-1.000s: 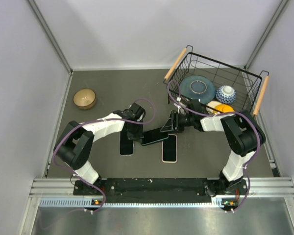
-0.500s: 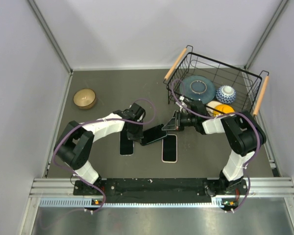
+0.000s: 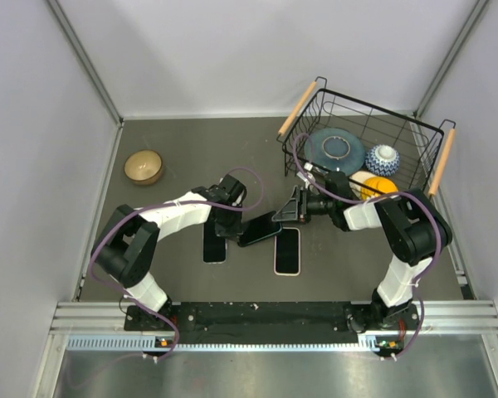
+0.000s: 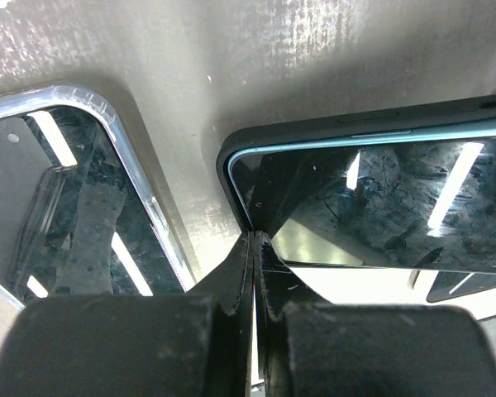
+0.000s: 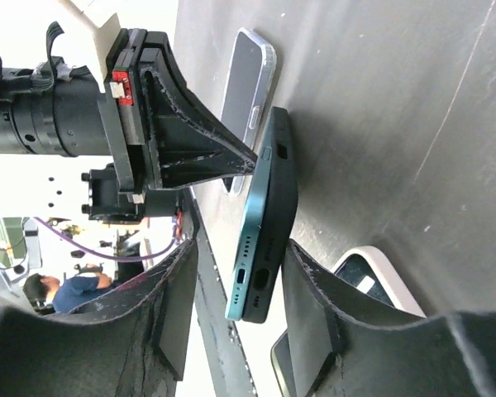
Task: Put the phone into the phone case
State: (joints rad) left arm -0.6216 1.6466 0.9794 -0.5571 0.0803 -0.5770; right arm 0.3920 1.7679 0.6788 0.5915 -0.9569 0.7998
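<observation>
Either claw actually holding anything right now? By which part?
Nothing gripped. The left claw is shut, its tips pressing the phone at its edge near a corner. The right claw is open, straddling the phone's end.

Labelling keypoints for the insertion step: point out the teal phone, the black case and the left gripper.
teal phone (image 5: 250, 240): right wrist view, on its teal side edge.
black case (image 5: 283, 207): right wrist view, on the case's dark outer side.
left gripper (image 4: 255, 240): left wrist view, where its two shut tips meet.

Raised the right claw (image 3: 287, 209) a little at the phone's end; the phone stayed in about the same place.
</observation>
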